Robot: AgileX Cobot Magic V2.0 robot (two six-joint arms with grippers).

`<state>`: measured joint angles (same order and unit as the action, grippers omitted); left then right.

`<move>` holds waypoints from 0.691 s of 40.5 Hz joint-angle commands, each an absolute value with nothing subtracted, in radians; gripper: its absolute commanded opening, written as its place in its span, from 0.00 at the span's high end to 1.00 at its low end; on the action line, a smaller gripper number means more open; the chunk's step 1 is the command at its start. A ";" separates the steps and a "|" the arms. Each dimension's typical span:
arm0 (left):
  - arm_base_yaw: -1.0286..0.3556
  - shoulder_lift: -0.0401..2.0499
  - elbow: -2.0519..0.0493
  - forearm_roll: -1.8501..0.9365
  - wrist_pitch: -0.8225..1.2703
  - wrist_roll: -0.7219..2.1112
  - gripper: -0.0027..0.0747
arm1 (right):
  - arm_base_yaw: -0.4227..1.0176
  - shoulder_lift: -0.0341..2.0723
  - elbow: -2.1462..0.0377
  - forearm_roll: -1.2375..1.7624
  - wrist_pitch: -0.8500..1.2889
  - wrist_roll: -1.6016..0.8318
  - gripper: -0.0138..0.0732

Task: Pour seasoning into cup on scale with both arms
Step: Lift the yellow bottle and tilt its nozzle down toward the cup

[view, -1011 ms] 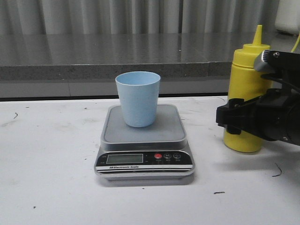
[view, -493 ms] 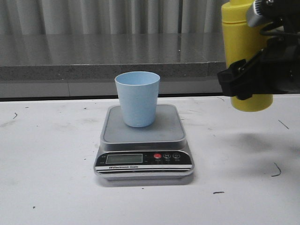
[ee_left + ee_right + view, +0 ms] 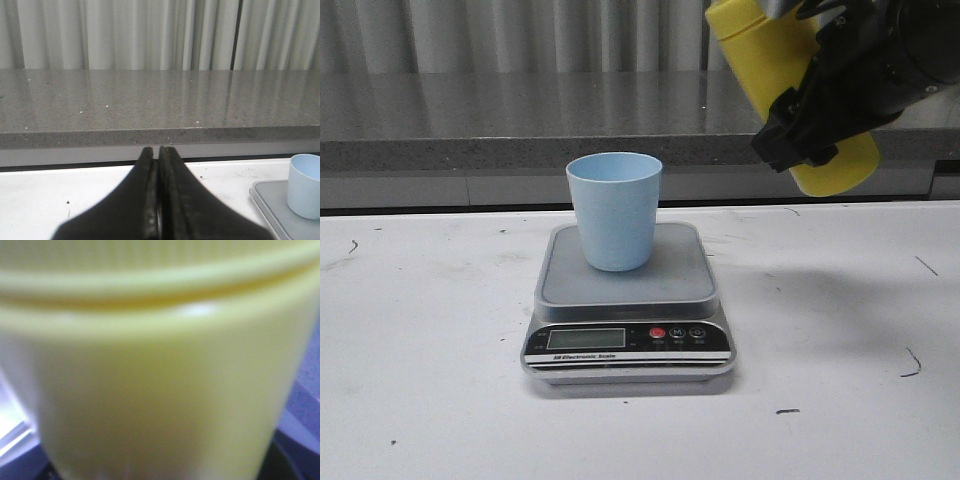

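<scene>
Now the seasoning (image 3: 760, 55) has apparently tilted, lifted higher.

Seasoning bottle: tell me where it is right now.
In the front view the seasoning bottle is in the air at upper right, tilted with its top toward the left, clamped by the right gripper, above and right of the cup on the scale.

Soft, even light falls from above, moderately bright with a cool cast. The front view is sharp; the flat silver-grey digital scale (image 3: 628, 305) throws only a faint shadow on the white table (image 3: 430, 340), and a dim, diffuse shadow lies to its right. The polished grey stone ledge (image 3: 150, 102) reflects pale streaks of the curtain. In the right wrist view the tall yellow plastic squeeze bottle (image 3: 160, 380) fills the picture, wholly out of focus, with one small glare spot.
</scene>
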<state>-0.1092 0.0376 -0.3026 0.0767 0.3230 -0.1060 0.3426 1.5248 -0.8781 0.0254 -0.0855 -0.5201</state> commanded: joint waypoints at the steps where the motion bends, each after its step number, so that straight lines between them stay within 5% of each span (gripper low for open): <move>1: -0.107 0.050 -0.327 0.070 0.240 -0.117 0.99 | 0.344 1.501 -0.977 0.011 -0.077 -0.613 0.75; 28: -0.107 0.050 -0.327 0.070 0.240 -0.117 0.99 | 0.344 1.638 -1.174 -0.438 0.185 -0.728 0.75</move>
